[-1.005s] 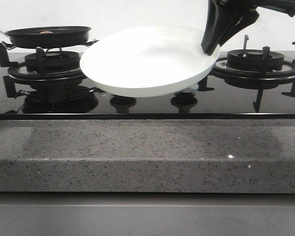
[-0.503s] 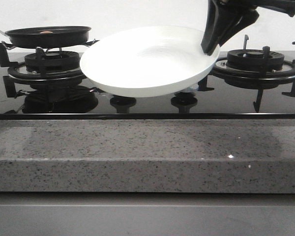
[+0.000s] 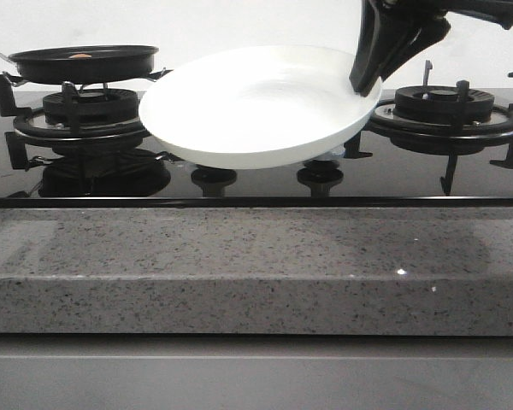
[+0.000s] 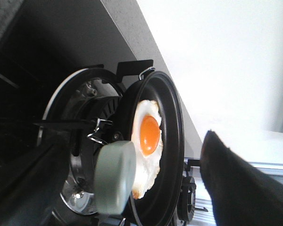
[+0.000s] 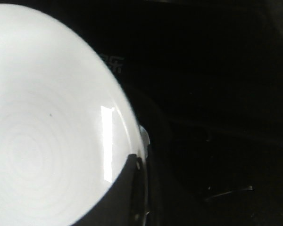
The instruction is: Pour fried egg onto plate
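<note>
The fried egg (image 4: 146, 141), white with an orange yolk, lies in the black frying pan (image 4: 172, 155), which rests on the left burner (image 3: 84, 111). In the front view only a sliver of the egg (image 3: 81, 55) shows inside the pan (image 3: 84, 64). My left gripper (image 4: 129, 157) is open, its dark fingers (image 4: 236, 183) wide apart on either side of the pan's grey-green handle end (image 4: 114, 179). The white plate (image 3: 256, 107) hangs tilted over the middle of the stove. My right gripper (image 3: 365, 79) is shut on its right rim. The right wrist view shows the plate (image 5: 42, 122) pinched in that gripper (image 5: 141, 188).
The right burner (image 3: 445, 111) stands behind the right gripper. Two stove knobs (image 3: 214, 178) sit under the plate on the black glass hob (image 3: 410, 179). A speckled grey stone counter (image 3: 256, 265) runs along the front, and a white wall stands behind.
</note>
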Robot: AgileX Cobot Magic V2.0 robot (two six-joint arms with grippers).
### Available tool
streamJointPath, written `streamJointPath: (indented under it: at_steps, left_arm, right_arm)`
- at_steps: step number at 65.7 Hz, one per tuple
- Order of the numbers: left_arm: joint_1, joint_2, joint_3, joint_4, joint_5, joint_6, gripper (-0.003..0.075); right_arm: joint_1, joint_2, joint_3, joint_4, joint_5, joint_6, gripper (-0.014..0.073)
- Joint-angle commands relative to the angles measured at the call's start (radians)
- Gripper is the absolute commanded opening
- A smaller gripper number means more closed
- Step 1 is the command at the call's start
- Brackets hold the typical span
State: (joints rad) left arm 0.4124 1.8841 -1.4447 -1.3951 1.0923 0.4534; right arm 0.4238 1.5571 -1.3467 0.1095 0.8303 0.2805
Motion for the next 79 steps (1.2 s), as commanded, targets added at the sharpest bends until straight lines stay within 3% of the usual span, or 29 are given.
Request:
streamJointPath:
  at_steps: [1, 20, 36, 79]
  left_arm:
    - [-0.019, -0.035, -0.032, -0.087, 0.033, 0.011, 0.0552]
    - [-0.029, -0.025, -0.032, -0.088, 0.04, 0.041, 0.0538]
    - [-0.029, -0.025, -0.032, -0.094, 0.025, 0.041, 0.0376]
    - [-0.029, -0.025, -0.032, -0.096, 0.034, 0.041, 0.0084]
  right_arm:
    - [0.0, -0.042, -0.023, -0.004, -0.053, -0.001, -0.0101]
    - [0.0, -0.042, -0.023, -0.004, -0.053, -0.001, -0.0101]
    - [0.0, -0.042, -0.023, -0.004, -0.053, -0.001, -0.0101]
    - [0.0, -0.042, -0.023, -0.004, -0.053, -0.001, -0.0101]
